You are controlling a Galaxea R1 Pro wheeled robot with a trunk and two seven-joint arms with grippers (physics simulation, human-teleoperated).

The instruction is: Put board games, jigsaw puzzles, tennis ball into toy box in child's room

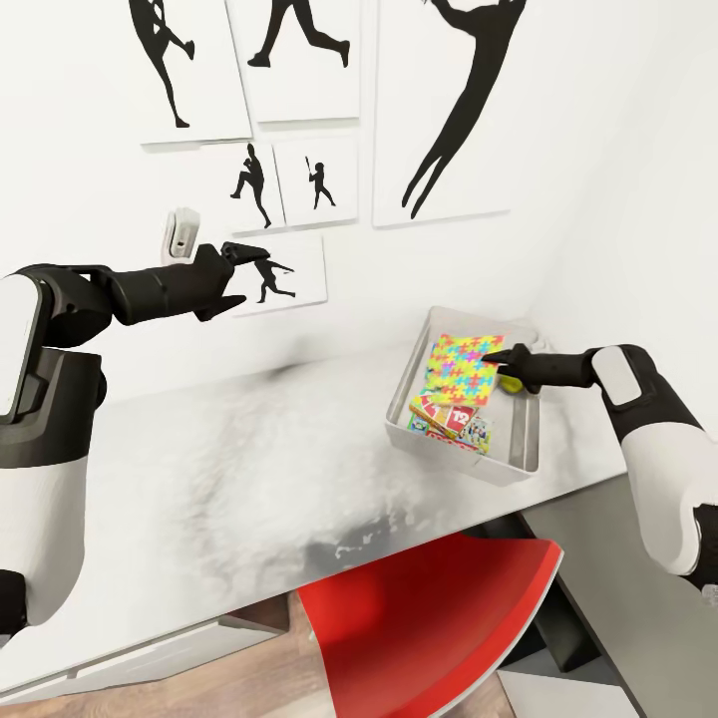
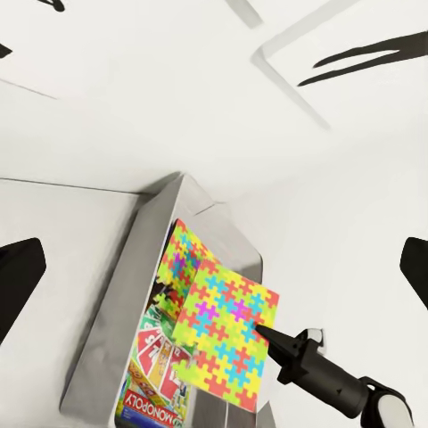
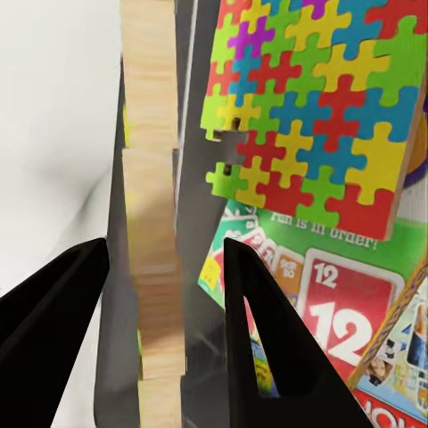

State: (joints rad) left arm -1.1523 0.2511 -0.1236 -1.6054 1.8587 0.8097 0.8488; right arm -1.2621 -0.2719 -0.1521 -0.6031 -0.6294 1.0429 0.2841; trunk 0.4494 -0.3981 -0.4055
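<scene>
Toy box point(image 1: 527, 451) sits on the tabletop point(image 1: 199, 469) near its right end, close to the wall. A red chair point(image 1: 439, 628) is tucked under the front edge; I see broad bare tabletop to the left. Inside, a jigsaw puzzle point(image 1: 464, 367) leans tilted over the SKIP-BO box point(image 1: 449, 414) and Monopoly box point(image 2: 153, 403). My right claw point(image 1: 491, 356) hovers parted, empty, over the bin; the tennis ball point(image 1: 511, 382) shows beside it. My left claw point(image 1: 257, 271) hangs open, empty, by the wall prints point(image 1: 299, 274).

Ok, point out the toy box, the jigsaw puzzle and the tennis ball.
toy box point(image 1: 532, 451), head view, near right wall.
jigsaw puzzle point(image 1: 461, 367), head view, middle of its printed face.
tennis ball point(image 1: 512, 384), head view, visible edge below the right hand.
</scene>
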